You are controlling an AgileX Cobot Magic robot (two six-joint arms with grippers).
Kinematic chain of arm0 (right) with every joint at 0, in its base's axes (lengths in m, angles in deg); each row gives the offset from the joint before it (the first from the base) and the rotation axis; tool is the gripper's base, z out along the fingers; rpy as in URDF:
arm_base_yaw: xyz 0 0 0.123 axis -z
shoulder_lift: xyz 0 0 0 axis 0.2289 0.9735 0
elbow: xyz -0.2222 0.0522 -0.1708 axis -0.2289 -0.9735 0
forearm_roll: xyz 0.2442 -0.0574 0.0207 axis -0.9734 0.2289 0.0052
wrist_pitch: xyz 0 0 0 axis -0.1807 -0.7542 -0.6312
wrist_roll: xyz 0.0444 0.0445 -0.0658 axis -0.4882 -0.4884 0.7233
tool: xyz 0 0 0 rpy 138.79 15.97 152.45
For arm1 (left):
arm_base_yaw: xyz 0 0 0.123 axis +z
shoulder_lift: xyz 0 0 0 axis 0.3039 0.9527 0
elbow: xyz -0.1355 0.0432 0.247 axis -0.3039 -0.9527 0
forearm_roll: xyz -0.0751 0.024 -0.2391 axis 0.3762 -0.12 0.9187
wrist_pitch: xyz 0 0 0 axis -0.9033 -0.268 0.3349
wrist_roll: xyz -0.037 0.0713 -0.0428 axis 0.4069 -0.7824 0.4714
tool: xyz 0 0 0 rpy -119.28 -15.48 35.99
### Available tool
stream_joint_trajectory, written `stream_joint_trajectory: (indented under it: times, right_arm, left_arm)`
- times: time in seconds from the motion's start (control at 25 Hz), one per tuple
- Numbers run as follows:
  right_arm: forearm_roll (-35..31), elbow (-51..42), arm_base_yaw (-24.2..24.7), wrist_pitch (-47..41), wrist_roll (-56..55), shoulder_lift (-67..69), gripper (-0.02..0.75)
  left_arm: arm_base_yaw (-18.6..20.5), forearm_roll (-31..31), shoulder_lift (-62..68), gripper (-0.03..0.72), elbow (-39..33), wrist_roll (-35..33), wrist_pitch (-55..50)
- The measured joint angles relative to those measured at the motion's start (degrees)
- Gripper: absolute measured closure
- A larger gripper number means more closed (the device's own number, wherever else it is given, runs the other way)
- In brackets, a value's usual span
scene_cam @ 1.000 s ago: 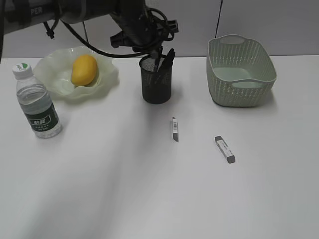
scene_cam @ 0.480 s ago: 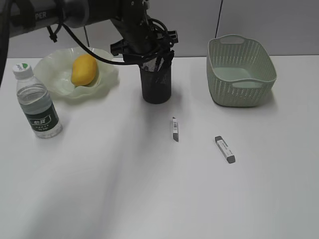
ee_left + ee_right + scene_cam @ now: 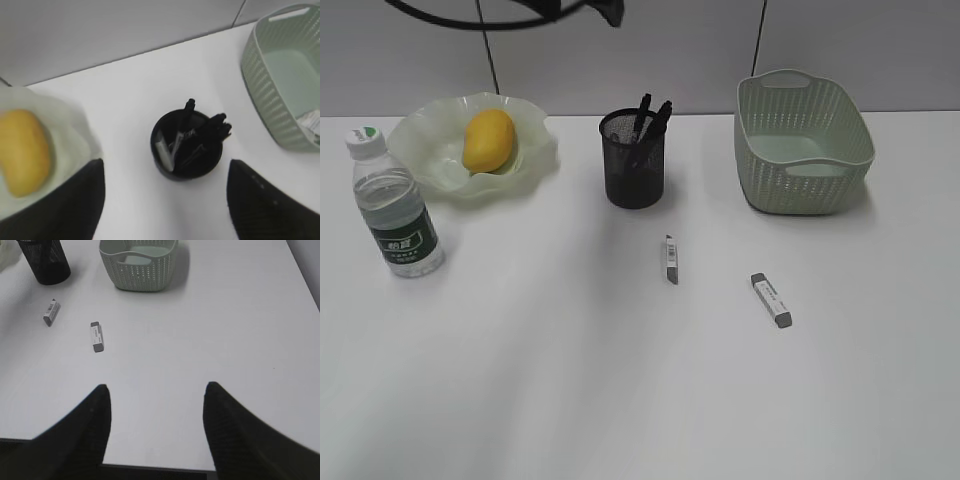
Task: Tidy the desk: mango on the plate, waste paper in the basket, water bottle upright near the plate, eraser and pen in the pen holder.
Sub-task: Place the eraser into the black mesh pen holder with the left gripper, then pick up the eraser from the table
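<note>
Upright on the table [image 3: 570,380], the pen holder [image 3: 634,160] holds black pens [image 3: 653,120]; two erasers [image 3: 670,259] lie in front, the mango [image 3: 488,139] in the plate [image 3: 535,160]. Left gripper [image 3: 165,200] hovers above, jaws apart; right gripper [image 3: 156,430] also spread, empty

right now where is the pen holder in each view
exterior view: pen holder upper middle, between plate and basket.
left wrist view: pen holder centre, seen from above.
right wrist view: pen holder top left corner.
shared landmark: the basket beside it.
</note>
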Motion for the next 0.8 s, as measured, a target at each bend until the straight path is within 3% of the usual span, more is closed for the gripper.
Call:
stream_joint_trajectory:
  times: [0.16, 0.28, 0.52, 0.8]
  right_arm:
    - [0.07, 2.81, 0.00, 0.41, -1.80, 6.01, 0.272]
    - [0.07, 7.12, 0.00, 1.17, -2.20, 14.33, 0.272]
    - [-0.12, 21.74, 0.00, 2.27, -2.72, 34.49, 0.196]
    - [-4.01, 38.87, 0.00, -4.76, 2.97, 59.84, 0.174]
  left_arm:
    - [6.70, 10.48, -6.10, 0.113, -0.01, -12.71, -9.21]
    - [12.84, 14.89, -10.55, 0.113, -2.28, -16.01, -10.39]
    - [21.86, 14.64, -23.85, 0.113, -14.22, -20.93, -10.56]
    - [27.83, 12.70, -43.96, 0.134, -37.74, -21.80, -10.67]
